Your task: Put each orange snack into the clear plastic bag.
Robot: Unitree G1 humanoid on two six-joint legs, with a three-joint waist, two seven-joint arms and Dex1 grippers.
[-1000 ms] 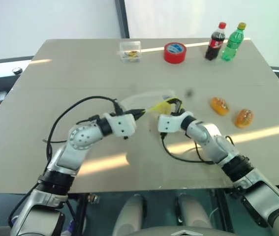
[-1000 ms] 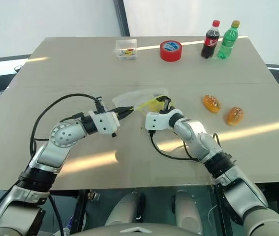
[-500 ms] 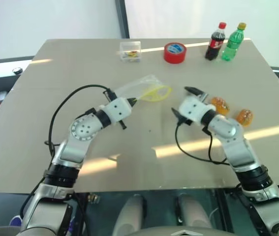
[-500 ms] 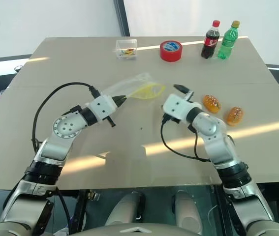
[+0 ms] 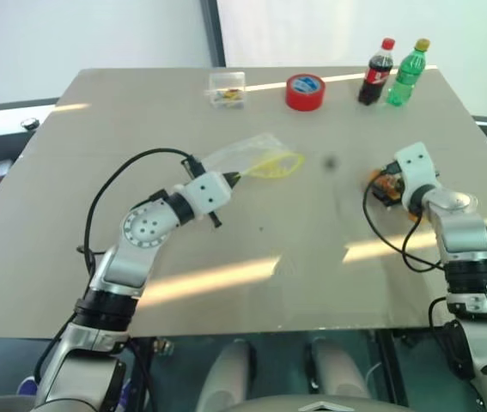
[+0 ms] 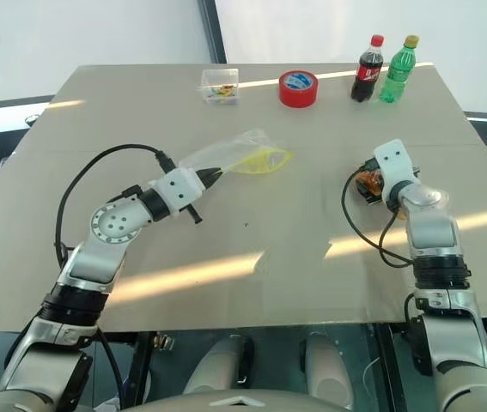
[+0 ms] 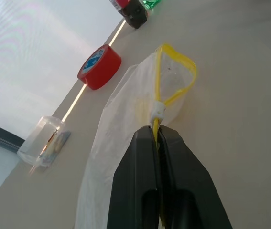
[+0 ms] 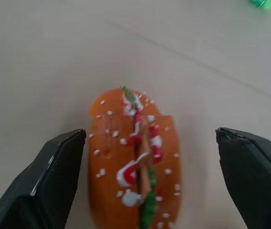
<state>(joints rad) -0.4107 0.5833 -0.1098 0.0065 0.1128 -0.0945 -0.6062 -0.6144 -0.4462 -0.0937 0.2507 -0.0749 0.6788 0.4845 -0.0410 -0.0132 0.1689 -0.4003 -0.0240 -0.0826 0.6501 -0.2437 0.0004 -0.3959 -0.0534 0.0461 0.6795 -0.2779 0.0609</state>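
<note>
Lab-like test room, bare beige table [image 5: 140, 129], plain white walls [image 5: 80, 34]

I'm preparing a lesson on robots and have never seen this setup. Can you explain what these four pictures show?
It is a two-armed humanoid robot at a table. Two pictures come from cameras in its head, looking down; the other two from a camera on each wrist. The left tool is shut on the clear plastic bag, lifting it by its yellow strip. The right tool is open around one orange snack lying on the table, not yet gripping it. At the far edge stand a red tape roll, two bottles and a small clear box.
</note>
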